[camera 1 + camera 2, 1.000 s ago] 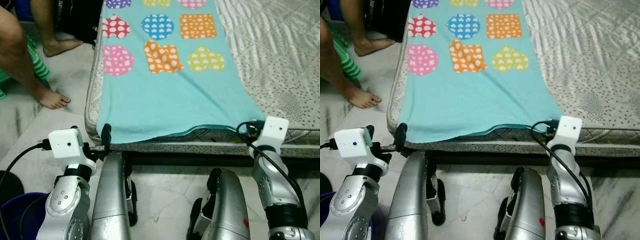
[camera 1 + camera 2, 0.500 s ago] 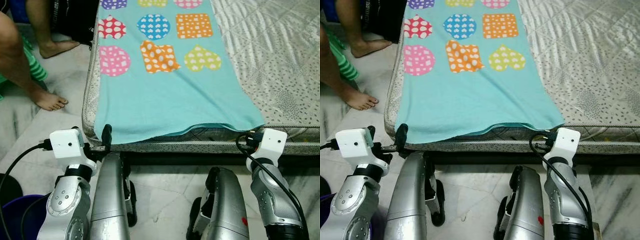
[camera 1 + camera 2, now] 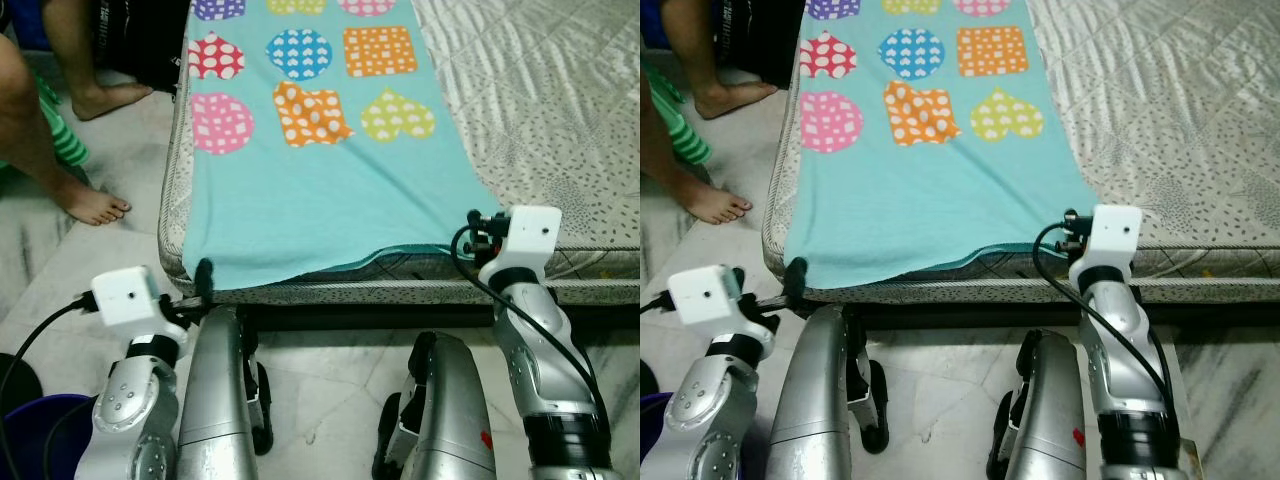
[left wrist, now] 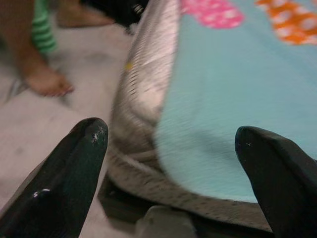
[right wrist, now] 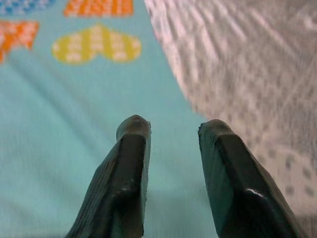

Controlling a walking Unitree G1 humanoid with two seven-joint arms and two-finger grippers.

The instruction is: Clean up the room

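Observation:
A teal blanket (image 3: pixel 320 190) printed with coloured dotted shapes lies flat along the left side of a grey patterned mattress (image 3: pixel 560 120). My left gripper (image 4: pixel 171 139) is open wide just short of the blanket's near left corner, level with the mattress edge; one of its fingers (image 3: pixel 203 275) shows below that corner. Over the blanket's near right corner my right gripper (image 5: pixel 171 129) is open, its fingers a small gap apart, with nothing between them. Its white wrist camera (image 3: pixel 530 232) sits at the mattress's front edge.
A person's bare feet (image 3: pixel 95 205) stand on the marble floor left of the bed, beside a black object (image 3: pixel 140 45). A blue bucket (image 3: pixel 30 435) is at my lower left. The dark bed base (image 3: pixel 350 318) runs across in front of my legs.
My right arm has risen and reached forward to the blanket's near right corner. My left arm has sunk slightly. The view has shifted a little.

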